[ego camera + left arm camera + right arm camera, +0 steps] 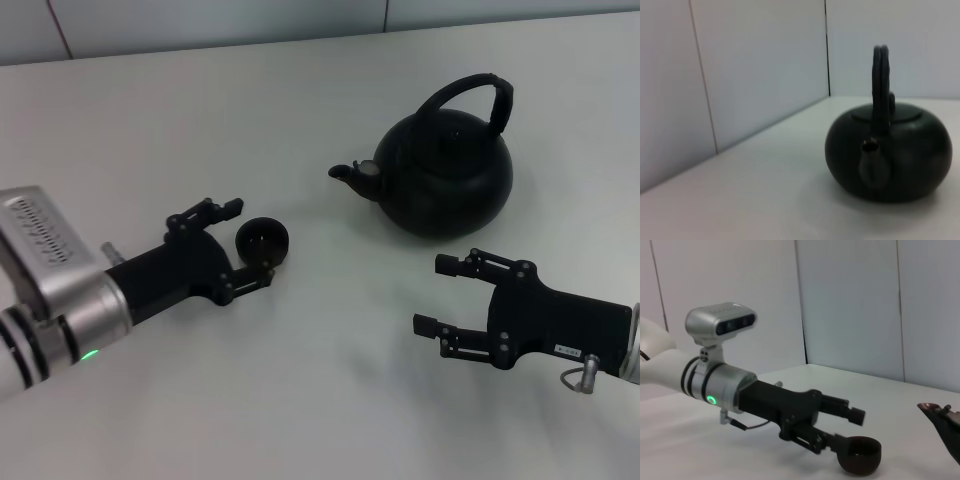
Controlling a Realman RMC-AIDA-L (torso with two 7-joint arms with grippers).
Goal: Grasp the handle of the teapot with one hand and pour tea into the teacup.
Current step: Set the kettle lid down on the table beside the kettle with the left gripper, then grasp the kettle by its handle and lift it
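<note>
The teapot (447, 175), upper right, looks heavy and rigid, best taken atop its handle (470, 92) by the wide-open, empty right gripper (434, 295).

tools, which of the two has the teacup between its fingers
The left tool: its open fingers flank the teacup. The right tool is open on nothing, short of the teapot.

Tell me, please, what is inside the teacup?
From the head view the teacup, between the open left hand's fingers, shows only a dark interior; whether it holds any tea cannot be told.
</note>
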